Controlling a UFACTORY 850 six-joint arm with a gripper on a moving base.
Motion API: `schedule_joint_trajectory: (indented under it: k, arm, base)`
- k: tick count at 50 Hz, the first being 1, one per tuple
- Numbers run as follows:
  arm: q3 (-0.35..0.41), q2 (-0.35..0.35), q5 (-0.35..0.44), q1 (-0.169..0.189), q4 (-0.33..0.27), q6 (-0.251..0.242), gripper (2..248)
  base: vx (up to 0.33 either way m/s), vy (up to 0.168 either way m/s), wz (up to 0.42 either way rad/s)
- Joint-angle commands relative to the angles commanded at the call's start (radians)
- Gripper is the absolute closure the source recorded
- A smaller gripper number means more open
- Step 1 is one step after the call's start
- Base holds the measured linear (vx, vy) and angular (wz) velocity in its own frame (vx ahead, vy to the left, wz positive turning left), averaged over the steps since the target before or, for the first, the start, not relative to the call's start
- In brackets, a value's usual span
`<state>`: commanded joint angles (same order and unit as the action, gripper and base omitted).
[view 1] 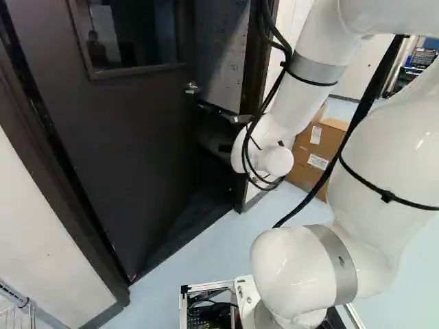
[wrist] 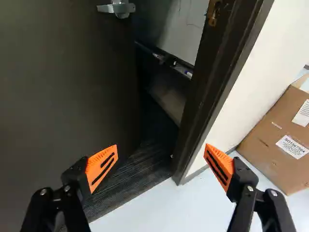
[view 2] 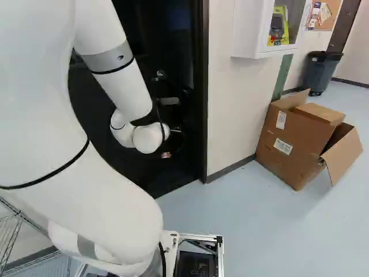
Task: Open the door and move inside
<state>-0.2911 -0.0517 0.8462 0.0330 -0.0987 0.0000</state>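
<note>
Guessing that door (wrist: 63, 96) is heavy but swings easy; it's ajar ahead of the end effector (wrist: 161, 147), which is spread wide and empty. I'd push near the handle (wrist: 117, 8), no grabbing needed.

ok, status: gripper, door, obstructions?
Gripper open, empty. Door partly open, handle untouched. Door frame ahead, might snag; cardboard box beside doorway, not blocking it.
</note>
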Motion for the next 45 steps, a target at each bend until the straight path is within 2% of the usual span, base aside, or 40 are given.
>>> schedule_joint_trajectory:
  k: [45]
  arm:
    - [0.004, -0.004, 0.001, 0.001, 0.000, 0.000, 3]
  base:
    - [0.011, 0.000, 0.000]
